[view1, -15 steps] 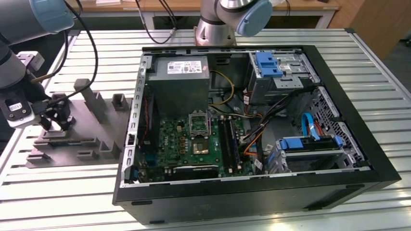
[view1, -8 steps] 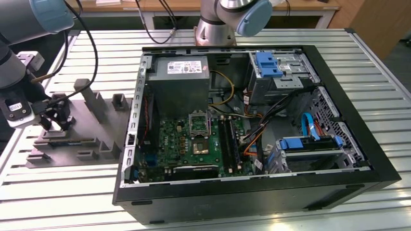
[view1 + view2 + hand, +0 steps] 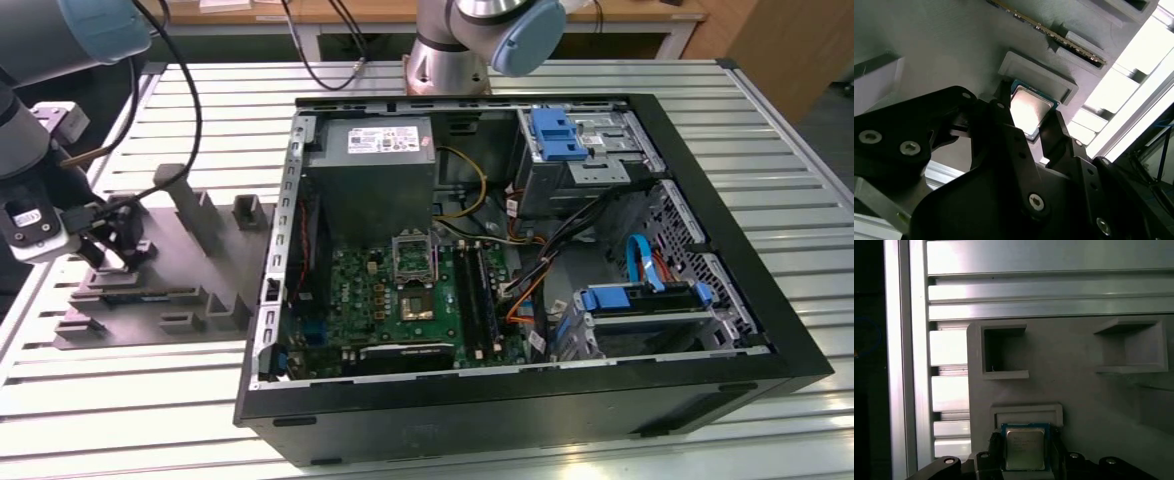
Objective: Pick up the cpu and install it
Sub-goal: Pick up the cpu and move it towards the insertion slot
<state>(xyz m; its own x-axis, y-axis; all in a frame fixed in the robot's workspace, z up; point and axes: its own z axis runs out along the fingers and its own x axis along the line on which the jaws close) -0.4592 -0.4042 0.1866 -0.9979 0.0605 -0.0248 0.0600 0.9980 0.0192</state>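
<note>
Clasping cpu (image 3: 1025,450) at opposite edges, tool (image 3: 1030,112) clenched on it; silver face toward wrist cameras, square, over grey tray (image 3: 1079,390).

Silver-topped cpu (image 3: 1026,111) tight between fingers (image 3: 1006,125) of black end effector (image 3: 1030,116), beside grey frame (image 3: 1034,70)

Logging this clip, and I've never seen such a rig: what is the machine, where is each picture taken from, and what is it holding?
The machine is a robot arm ending in a gripper. The exterior view comes from a camera off the arm. It shows a slatted metal table carrying an open computer case and a grey tray, with the gripper down at the tray. Both wrist views come from cameras riding on the arm. They show the gripper closed on the cpu, a small silver square chip, at a pocket of the tray.
</note>
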